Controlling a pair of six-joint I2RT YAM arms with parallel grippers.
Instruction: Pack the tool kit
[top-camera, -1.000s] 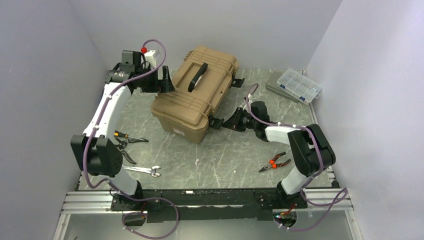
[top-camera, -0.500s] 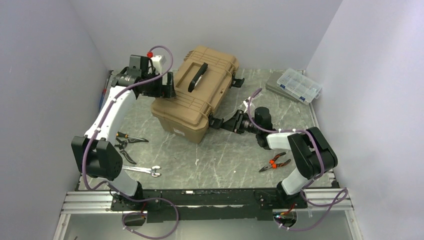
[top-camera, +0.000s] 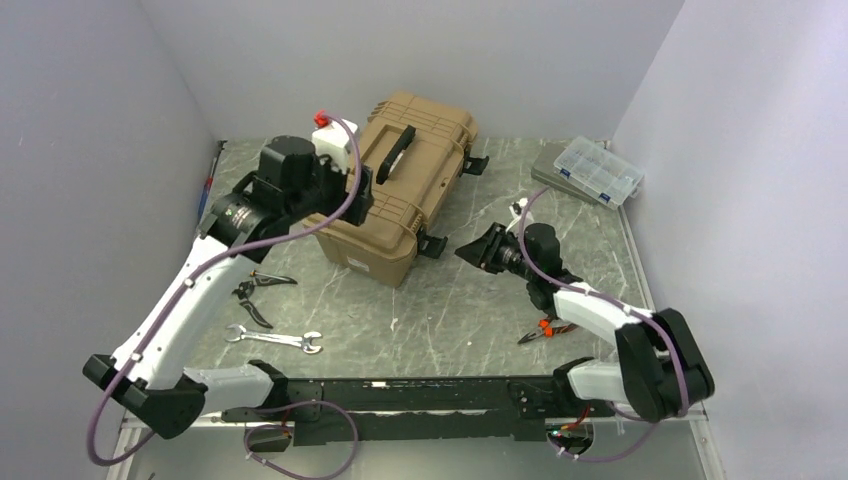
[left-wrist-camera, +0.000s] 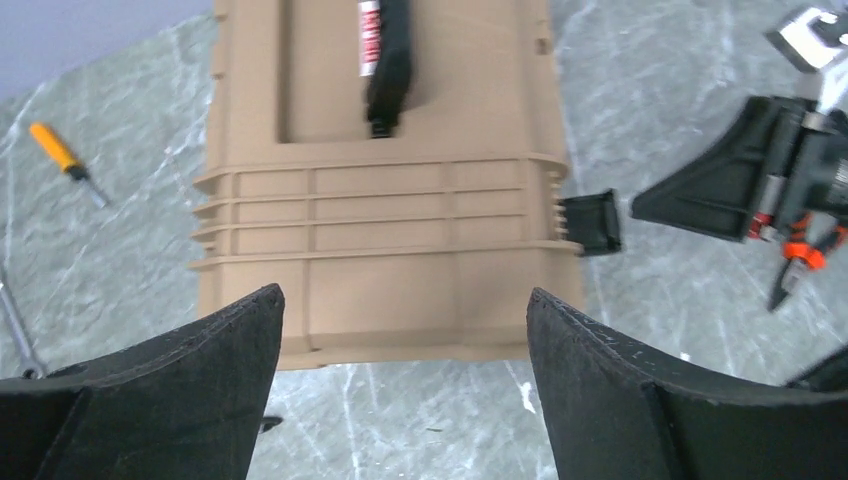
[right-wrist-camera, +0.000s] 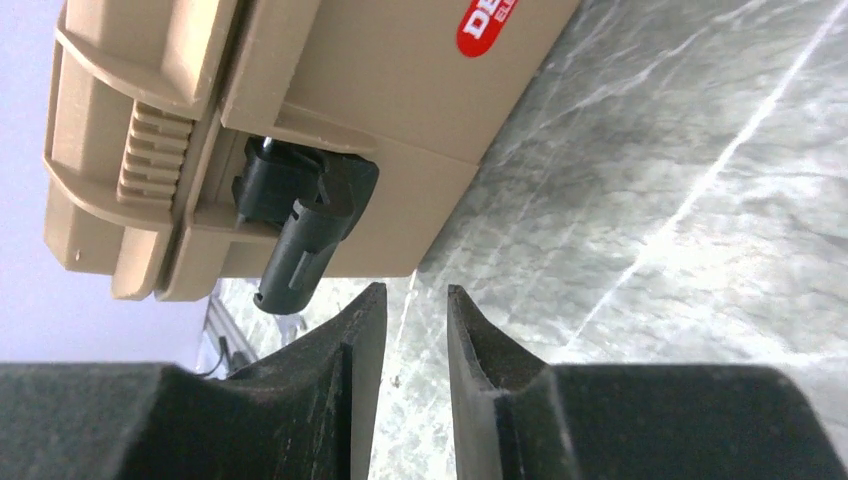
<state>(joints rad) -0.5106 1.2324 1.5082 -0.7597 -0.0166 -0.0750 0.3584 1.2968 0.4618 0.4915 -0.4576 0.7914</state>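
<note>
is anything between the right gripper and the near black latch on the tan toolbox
Nothing visible does. The right gripper sits just short of the black latch on the toolbox, jaws slightly apart and empty, with only bare table between them.

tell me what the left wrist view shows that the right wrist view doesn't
Only left wrist: the lid handle, a screwdriver, pliers and the wide-open left claw. Only right wrist: the red oval label on the side of the toolbox. Both: the toolbox, a black latch, the right claw and the table.
</note>
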